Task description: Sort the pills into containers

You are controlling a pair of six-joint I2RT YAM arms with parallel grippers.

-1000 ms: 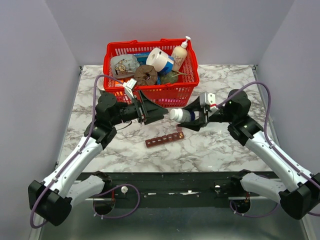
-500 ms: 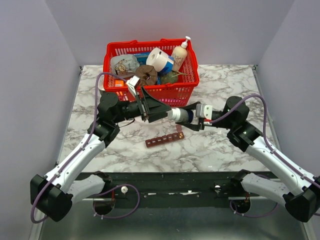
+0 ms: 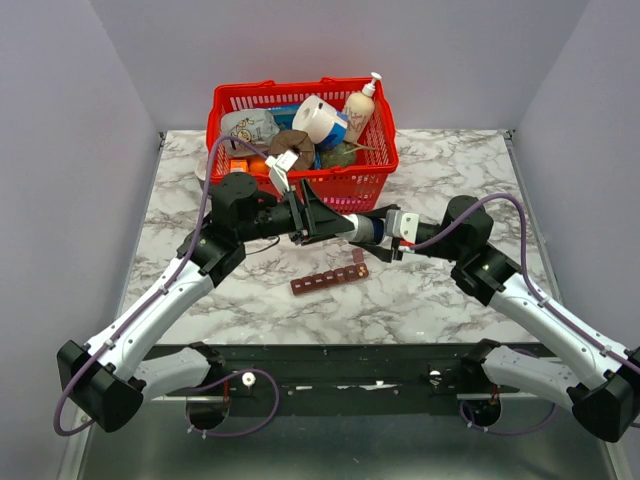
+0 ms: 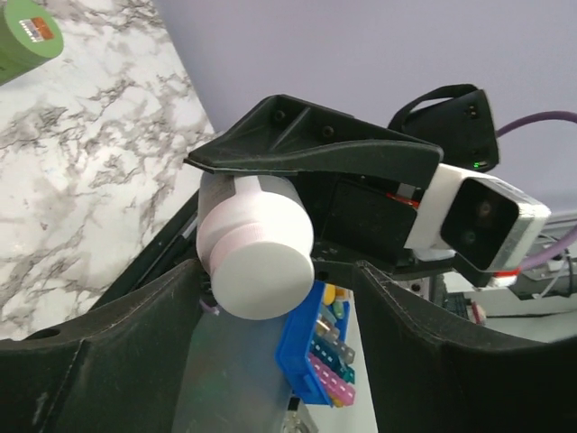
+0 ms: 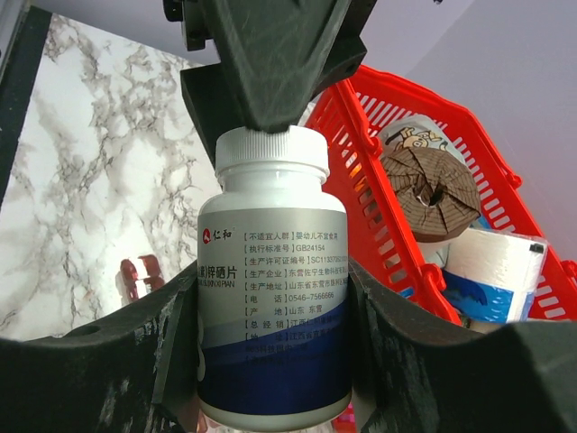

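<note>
Jaws of the right gripper (image 3: 372, 229) are clamped on a white pill bottle (image 5: 273, 298), held level above the counter (image 3: 430, 290). Those of the left gripper (image 3: 335, 224) are spread wide, with the bottle's cap (image 4: 257, 262) between them. The containers (image 3: 330, 279) are seen lying on the counter just below.

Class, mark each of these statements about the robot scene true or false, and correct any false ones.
1. The right gripper holds a pill bottle. True.
2. The bottle's white cap is off. False: the cap is on the bottle.
3. The left gripper is shut on the dark-red compartment strip. False: it is open around the cap, and the strip lies untouched on the table.
4. The red basket holds several items. True.
</note>
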